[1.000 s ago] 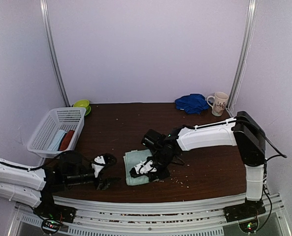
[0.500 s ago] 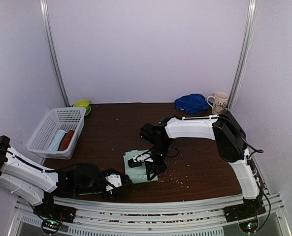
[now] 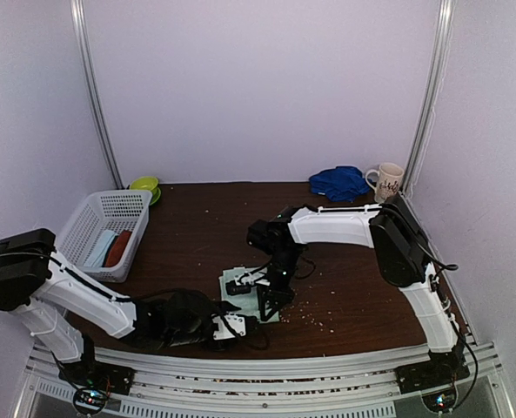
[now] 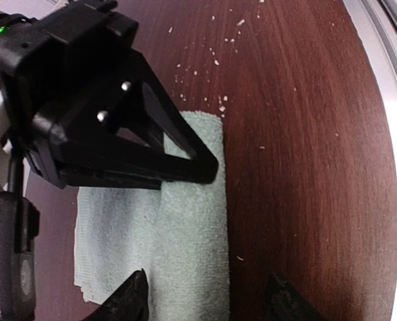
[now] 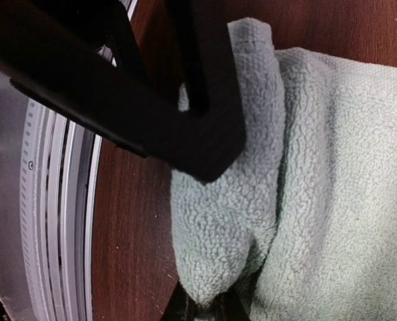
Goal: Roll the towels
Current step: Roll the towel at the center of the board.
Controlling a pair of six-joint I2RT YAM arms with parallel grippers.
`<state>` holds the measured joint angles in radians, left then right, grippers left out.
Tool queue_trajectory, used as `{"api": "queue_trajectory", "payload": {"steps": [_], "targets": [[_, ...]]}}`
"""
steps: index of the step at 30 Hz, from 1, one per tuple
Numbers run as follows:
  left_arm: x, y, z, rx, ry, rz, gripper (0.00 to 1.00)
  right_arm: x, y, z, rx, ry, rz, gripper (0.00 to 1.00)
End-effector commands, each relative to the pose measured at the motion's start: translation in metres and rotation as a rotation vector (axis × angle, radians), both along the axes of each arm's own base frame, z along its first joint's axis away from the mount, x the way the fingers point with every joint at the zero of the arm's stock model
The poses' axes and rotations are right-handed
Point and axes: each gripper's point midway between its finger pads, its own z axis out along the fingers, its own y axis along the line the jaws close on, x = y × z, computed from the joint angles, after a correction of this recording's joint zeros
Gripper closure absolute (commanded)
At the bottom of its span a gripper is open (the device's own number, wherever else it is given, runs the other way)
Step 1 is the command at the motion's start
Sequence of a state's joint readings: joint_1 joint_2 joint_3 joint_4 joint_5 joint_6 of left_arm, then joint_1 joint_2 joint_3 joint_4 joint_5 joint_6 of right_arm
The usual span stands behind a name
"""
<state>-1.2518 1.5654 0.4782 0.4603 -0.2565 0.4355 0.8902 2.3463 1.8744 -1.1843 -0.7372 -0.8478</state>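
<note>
Mint-green towel on brown table, near edge rolled; right gripper tip closed on roll; left gripper fingertips parted, straddling roll; crumbs beyond

From my screen I look down on a dark brown wooden table, its top glossy and scattered with pale crumbs toward the near side. A plain back wall in pale lilac-white closes the scene, with a left wall and a right wall of the same tone boxing it in. Two slim metal posts, one at the left and one at the right, rise from the table's far corners and lean outward. A ribbed aluminium rail runs along the near edge. I see soft, even lighting with little shadow
</note>
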Motion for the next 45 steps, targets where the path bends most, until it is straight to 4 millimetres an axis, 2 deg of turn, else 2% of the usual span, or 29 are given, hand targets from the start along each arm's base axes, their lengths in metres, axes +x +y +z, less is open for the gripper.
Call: {"api": "queue_trajectory", "payload": {"steps": [1, 4, 7, 9, 12, 15, 20, 23, 30, 34, 39, 42, 45], "targets": [[0.002, -0.005, -0.009, 0.055, -0.022, -0.001, 0.4, -0.006, -0.021, -0.032, -0.136, 0.038, -0.007, 1.0], [0.007, -0.004, -0.019, 0.095, -0.016, 0.031, 0.44, -0.006, -0.023, -0.032, -0.139, 0.039, -0.006, 1.0], [0.009, -0.005, -0.021, 0.102, -0.013, 0.051, 0.52, -0.007, -0.023, -0.032, -0.139, 0.039, -0.004, 1.0], [0.008, -0.006, -0.022, 0.104, -0.001, 0.047, 0.63, -0.006, -0.023, -0.031, -0.136, 0.037, -0.003, 1.0], [0.005, -0.007, -0.026, 0.116, 0.029, 0.041, 0.84, -0.005, -0.022, -0.026, -0.124, 0.033, 0.001, 1.0], [0.0, -0.007, -0.032, 0.132, 0.068, 0.037, 1.0, -0.002, -0.022, -0.016, -0.105, 0.01, 0.008, 0.92], [-0.011, -0.011, -0.039, 0.135, 0.158, 0.016, 1.0, 0.009, -0.024, 0.011, -0.042, -0.061, -0.001, 0.63], [-0.014, -0.012, -0.039, 0.119, 0.216, 0.018, 1.0, 0.02, -0.029, 0.029, -0.004, -0.114, -0.02, 0.53], [-0.01, -0.012, -0.028, 0.025, 0.355, 0.049, 1.0, 0.053, -0.058, 0.068, 0.065, -0.244, -0.113, 0.47], [-0.004, -0.012, -0.02, -0.033, 0.443, 0.069, 1.0, 0.064, -0.07, 0.088, 0.15, -0.358, -0.122, 0.44], [0.005, -0.013, -0.011, -0.092, 0.609, 0.083, 1.0, 0.061, -0.079, 0.095, 0.278, -0.567, -0.076, 0.41], [0.015, -0.013, -0.008, -0.117, 0.704, 0.114, 1.0, 0.058, -0.082, 0.094, 0.328, -0.688, -0.028, 0.39], [0.015, -0.017, -0.012, -0.118, 0.832, 0.11, 1.0, 0.051, -0.079, 0.088, 0.338, -0.818, 0.028, 0.38]]}}
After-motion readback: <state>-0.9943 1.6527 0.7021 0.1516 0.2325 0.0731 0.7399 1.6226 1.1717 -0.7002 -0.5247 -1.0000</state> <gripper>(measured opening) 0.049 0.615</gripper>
